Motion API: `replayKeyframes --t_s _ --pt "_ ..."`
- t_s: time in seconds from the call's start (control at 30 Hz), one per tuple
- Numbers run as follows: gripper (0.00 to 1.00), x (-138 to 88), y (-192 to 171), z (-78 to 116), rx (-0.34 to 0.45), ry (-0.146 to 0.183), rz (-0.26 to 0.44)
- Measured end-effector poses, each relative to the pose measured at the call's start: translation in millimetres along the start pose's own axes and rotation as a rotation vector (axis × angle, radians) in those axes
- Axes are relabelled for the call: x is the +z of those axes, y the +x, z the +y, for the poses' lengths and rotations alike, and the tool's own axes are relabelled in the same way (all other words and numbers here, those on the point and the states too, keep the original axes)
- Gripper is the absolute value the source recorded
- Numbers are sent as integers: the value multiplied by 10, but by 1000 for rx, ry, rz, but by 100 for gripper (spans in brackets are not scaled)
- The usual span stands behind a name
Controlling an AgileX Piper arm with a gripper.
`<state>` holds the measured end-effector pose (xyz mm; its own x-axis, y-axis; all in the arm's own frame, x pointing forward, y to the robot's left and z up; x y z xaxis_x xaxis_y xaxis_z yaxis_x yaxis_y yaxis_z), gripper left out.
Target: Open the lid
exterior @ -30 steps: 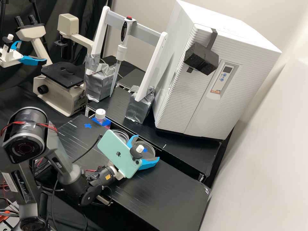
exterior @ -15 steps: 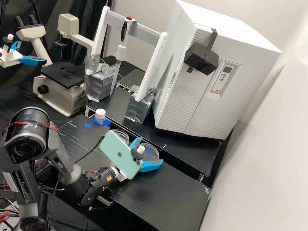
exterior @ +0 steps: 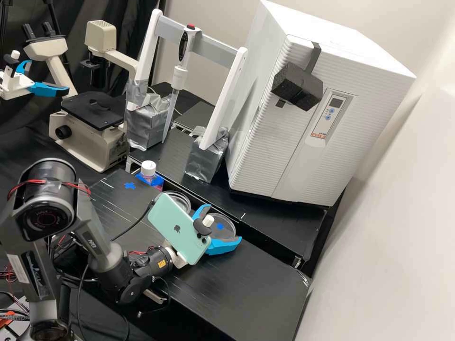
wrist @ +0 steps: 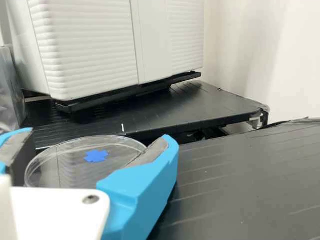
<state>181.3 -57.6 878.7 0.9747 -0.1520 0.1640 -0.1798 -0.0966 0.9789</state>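
Note:
At the back edge of the near bench section, in the high view, my gripper is shut on a clear round dish with a blue mark on it. The wrist view has the gripper with grey-padded fingers at opposite sides of the dish; the right one touches its rim. I cannot tell whether lid and base are together or only one part is held. A second clear dish stands to the left, partly behind the phone mounted on my wrist.
A white-capped bottle stands farther left. Beyond the gap between bench sections are a pipette stand with taped feet and a white incubator. A microscope is at the back left, and a wall rises on the right.
The gripper and the dish with the blue mark have shifted together slightly right and toward the front, mostly during the earlier half second. The second dish keeps its place.

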Motion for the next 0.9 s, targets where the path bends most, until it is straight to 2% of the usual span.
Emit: replayKeyframes --t_s 0.43,0.6,0.67,0.9 --pt "100 -1 12 -17 -4 7 11" --pt "100 -58 -8 12 9 -9 27" --pt "100 -119 -29 44 27 -13 49" --pt "100 -515 -132 59 44 0 222"
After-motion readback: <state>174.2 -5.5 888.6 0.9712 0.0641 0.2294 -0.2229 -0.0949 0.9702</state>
